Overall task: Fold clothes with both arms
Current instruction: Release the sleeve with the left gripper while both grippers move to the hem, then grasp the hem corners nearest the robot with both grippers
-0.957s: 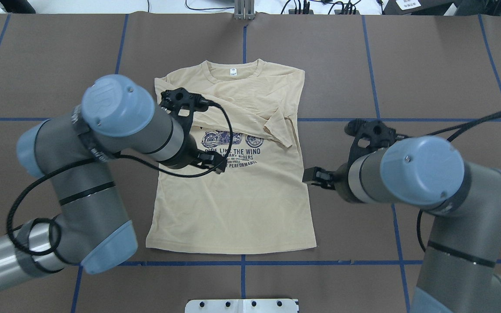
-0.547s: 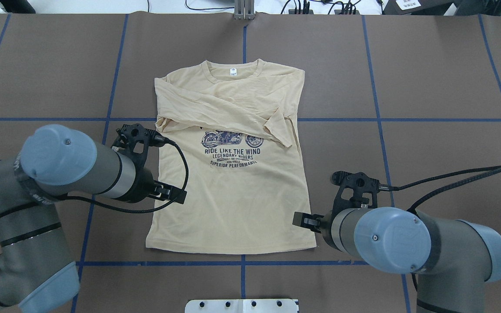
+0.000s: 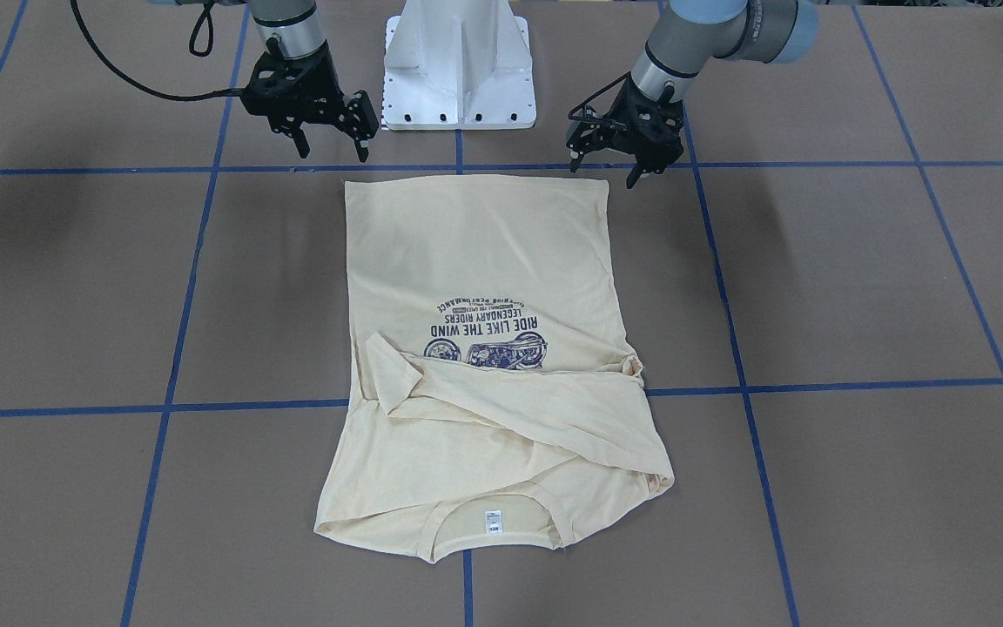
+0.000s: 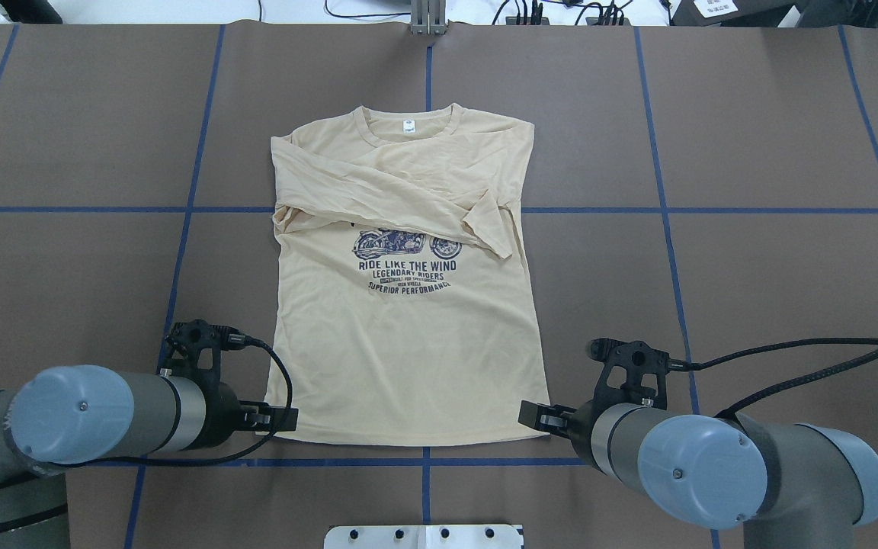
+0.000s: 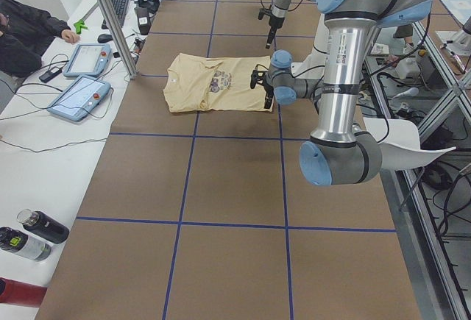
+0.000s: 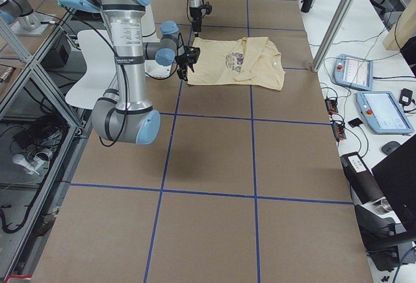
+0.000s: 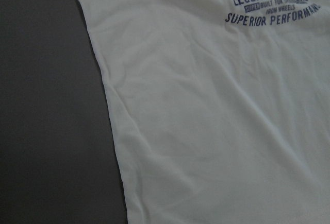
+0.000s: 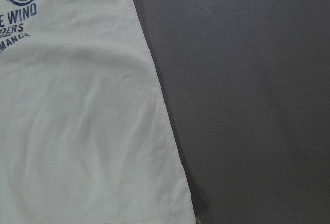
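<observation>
**Risks.** At the near edge, the hem of the T-shirt is lying flat on the worktop. The thin cloth is giving the fingers little to catch.
- A descent that is too shallow is likely to close on air. One that is too deep is likely to press the fingertips into the worktop.
- A pinch that takes only the top layer is likely to leave the back layer behind and spoil the fold.
- Unequal lift between the two arms is likely to skew the hem line.

Further out, the print is lying smooth. Beyond it, the sleeves are lying crossed and loosely bunched over the chest. Carrying the hem forward over them is risking trapped wrinkles or a cuff dragged out of place. The neck label is sitting at the far end.

**Gripper state.**
- The left gripper is hovering at the hem corner on its own side, with its fingers spread wide and gripping nothing.
- The right gripper is hovering at the opposite hem corner, also spread and empty.

No fingertip is touching the cloth. The wrist views are showing only the shirt's side edges and bare worktop.
</observation>
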### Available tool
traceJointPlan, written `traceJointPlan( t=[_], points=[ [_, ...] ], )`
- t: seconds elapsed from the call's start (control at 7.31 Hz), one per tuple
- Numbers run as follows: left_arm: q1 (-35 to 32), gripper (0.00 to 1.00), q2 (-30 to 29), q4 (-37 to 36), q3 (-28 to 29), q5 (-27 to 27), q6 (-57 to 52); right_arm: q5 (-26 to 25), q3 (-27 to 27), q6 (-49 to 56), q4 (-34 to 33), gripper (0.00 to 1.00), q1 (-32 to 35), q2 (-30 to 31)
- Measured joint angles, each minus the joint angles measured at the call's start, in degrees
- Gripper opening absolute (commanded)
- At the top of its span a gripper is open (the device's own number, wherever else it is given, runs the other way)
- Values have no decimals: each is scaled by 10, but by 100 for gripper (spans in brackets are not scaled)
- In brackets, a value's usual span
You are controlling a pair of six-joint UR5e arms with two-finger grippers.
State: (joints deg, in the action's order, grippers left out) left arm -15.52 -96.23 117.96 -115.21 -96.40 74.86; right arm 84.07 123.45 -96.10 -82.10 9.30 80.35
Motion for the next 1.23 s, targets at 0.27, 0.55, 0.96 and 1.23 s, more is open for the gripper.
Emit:
traceJointPlan(
  t=[0.27, 0.55, 0.96, 1.23],
  points=[
    [15, 66, -1, 5, 16, 13, 15, -3, -2, 0, 6, 100, -1, 3],
    [18, 63, -3, 7, 21, 13, 15, -3, -4, 0, 7, 100, -2, 3],
    [19, 53, -4, 7, 23, 11, 14, -3, -6, -1, 8, 100, -2, 3],
    [19, 33, -5, 7, 24, 11, 14, -3, -7, -1, 7, 100, -3, 3]
  ],
)
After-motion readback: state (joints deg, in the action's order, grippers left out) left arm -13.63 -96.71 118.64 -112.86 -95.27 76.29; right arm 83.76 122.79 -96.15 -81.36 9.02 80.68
